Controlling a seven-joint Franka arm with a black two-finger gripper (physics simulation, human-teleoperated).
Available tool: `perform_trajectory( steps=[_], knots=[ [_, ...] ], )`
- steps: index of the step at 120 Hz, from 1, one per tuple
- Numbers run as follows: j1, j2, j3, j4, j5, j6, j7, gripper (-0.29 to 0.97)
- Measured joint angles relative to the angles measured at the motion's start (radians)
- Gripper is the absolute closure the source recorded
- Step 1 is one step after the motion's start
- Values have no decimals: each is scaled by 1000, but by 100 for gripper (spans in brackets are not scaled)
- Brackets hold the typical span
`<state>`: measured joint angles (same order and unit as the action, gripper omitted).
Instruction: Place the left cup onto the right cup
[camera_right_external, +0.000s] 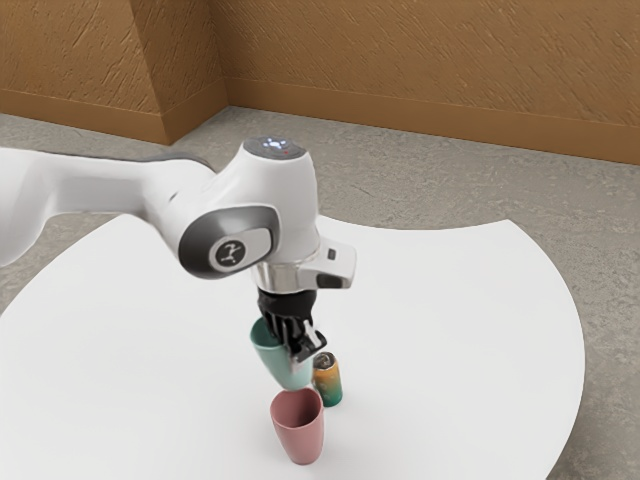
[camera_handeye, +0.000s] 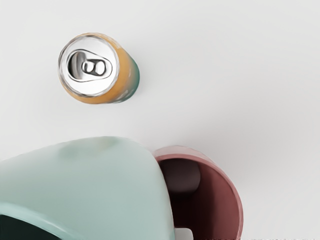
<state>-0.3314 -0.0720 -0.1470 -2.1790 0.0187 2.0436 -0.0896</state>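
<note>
the fingers (camera_right_external: 298, 338) are closed narrowly on the wall of the green cup (camera_right_external: 277, 362), near its rim, and hold it tilted and clear of the white desk (camera_right_external: 480, 320). the cup hangs just above and behind the pink cup (camera_right_external: 298, 426), which stands upright, mouth up. in the wrist view the green cup (camera_handeye: 85, 185) overlaps part of the pink cup's (camera_handeye: 212, 192) rim. a can (camera_right_external: 327, 380) stands upright just beside both cups.

can (camera_right_external: 327, 379) near pink cup (camera_right_external: 298, 425), green cup (camera_right_external: 272, 360) in hand (camera_right_external: 300, 345) partly over its mouth, table (camera_right_external: 480, 330) open elsewhere
</note>
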Motion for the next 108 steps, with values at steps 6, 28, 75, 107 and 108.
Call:
perform_trajectory(
  steps=[6, 28, 75, 107, 108],
  knots=[
    [5, 0, 0, -4, -5, 0, -4, 79],
    [-2, 8, -1, -2, -14, 7, -19, 79],
    [-43, -70, 10, -61, -22, -3, -51, 79],
    [-98, -77, 21, -64, -35, -23, -76, 79],
    [-99, -77, 21, -64, -35, -23, -77, 79]
  ],
)
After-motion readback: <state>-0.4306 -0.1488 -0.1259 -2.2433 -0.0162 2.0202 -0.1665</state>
